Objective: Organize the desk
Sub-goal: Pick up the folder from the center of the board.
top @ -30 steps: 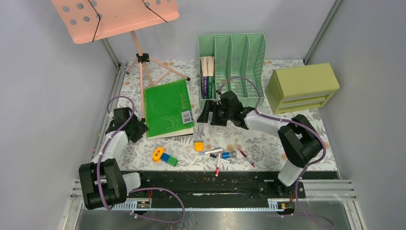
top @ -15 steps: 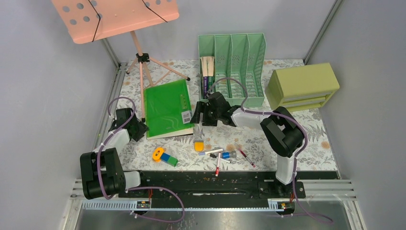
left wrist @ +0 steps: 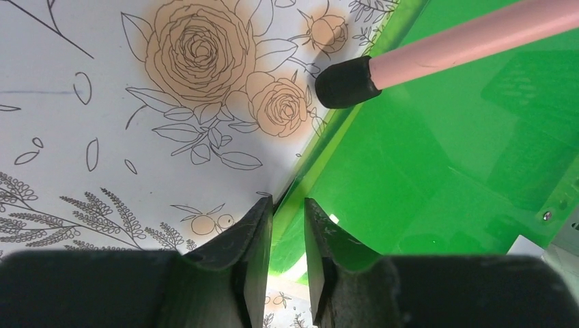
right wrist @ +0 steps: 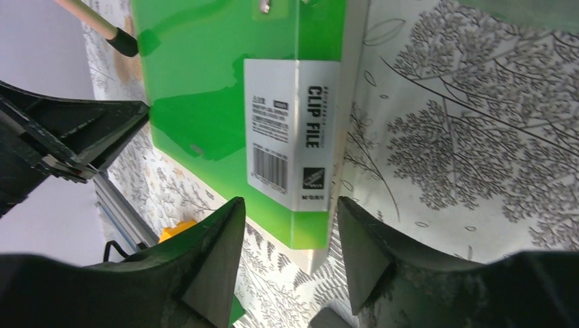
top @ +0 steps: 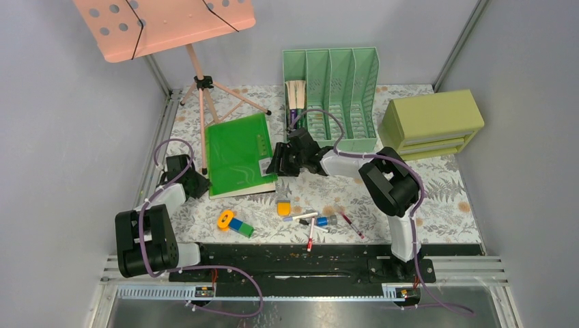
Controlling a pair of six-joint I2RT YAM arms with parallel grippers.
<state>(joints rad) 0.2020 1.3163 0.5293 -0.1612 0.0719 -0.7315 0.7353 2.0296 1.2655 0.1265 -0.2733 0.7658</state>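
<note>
1. Top view: the desk [top: 437, 198] is far from tidy. A green clip file [top: 239, 154] lies flat in its left half, and both arms are on it. The left gripper [top: 196, 183] sits at the file's left edge and the right gripper [top: 274, 164] at its right edge, so I read this as a two-sided pickup. The file rack [top: 341, 89] along the far edge looks like the place for it. The music stand [top: 164, 24] rises from the far left corner, the drawer box [top: 430, 123] sits at the far right corner, and pens and small bits [top: 314, 220] lie scattered by the near edge.

2. Left wrist: my fingers [left wrist: 256, 253] stand a narrow slit apart, and the file's left edge runs straight into that slit. I cannot tell whether they are pinching the cover or just framing it. A tripod foot [left wrist: 347, 82] rests right at the file's edge ahead, so any lift here needs care around that leg.

3. Right wrist: these fingers [right wrist: 212, 266] are spread wide and hold nothing. They straddle the file's right edge at its white label [right wrist: 293, 130], low over the cloth. I judge the spread is there to get one finger under the cover and one on top before I close.
</note>
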